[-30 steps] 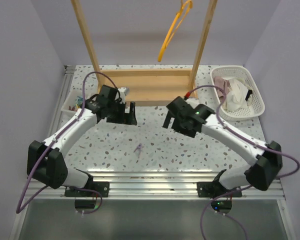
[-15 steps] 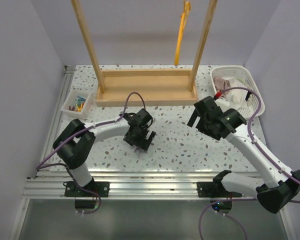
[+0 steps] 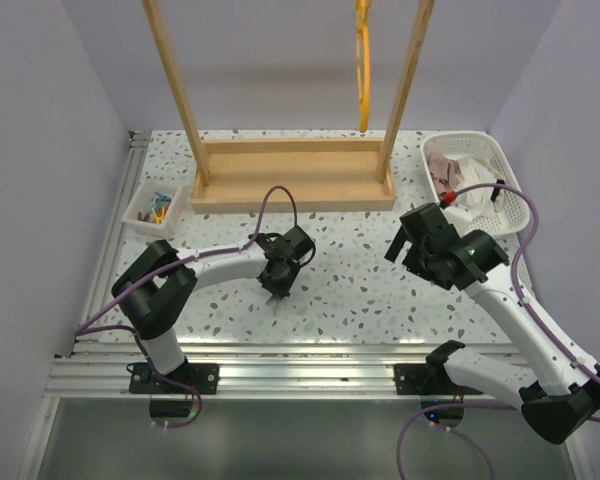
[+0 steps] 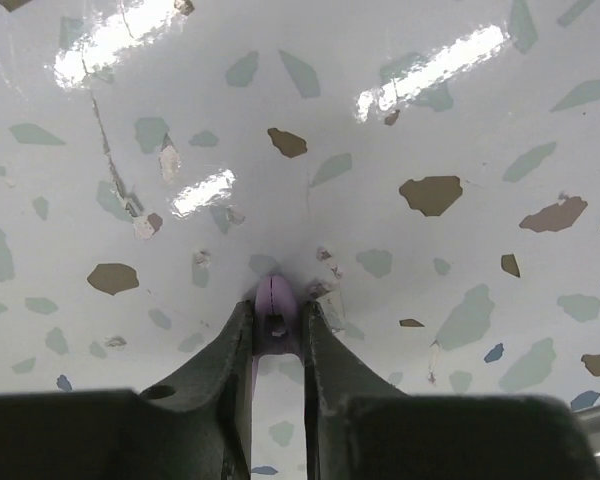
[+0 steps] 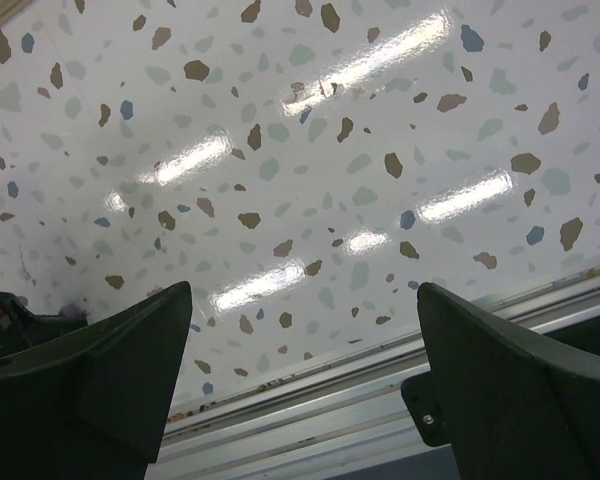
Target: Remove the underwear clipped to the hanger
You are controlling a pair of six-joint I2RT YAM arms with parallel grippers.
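Lilac clip (image 4: 271, 300) pinched in left gripper (image 4: 277, 330), jaws just went from wide to narrow, front-middle of table (image 3: 360, 290). Right gripper (image 5: 305, 300) wide, empty, over right side. Hanger (image 3: 362, 70) at far edge hangs bare; can't pick out underwear, so removal looks done, this is clip cleanup

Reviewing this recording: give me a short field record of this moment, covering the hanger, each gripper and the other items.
hanger: yellow-orange, hanging between the posts of the wooden rack, seen edge-on; nothing visibly clipped to it
left gripper: down at the table, shut on a small purple clip
right gripper: open, above bare table, holding nothing
basket: white, rear right, holds pale cloths
tray: small, rear left, holds coloured clips
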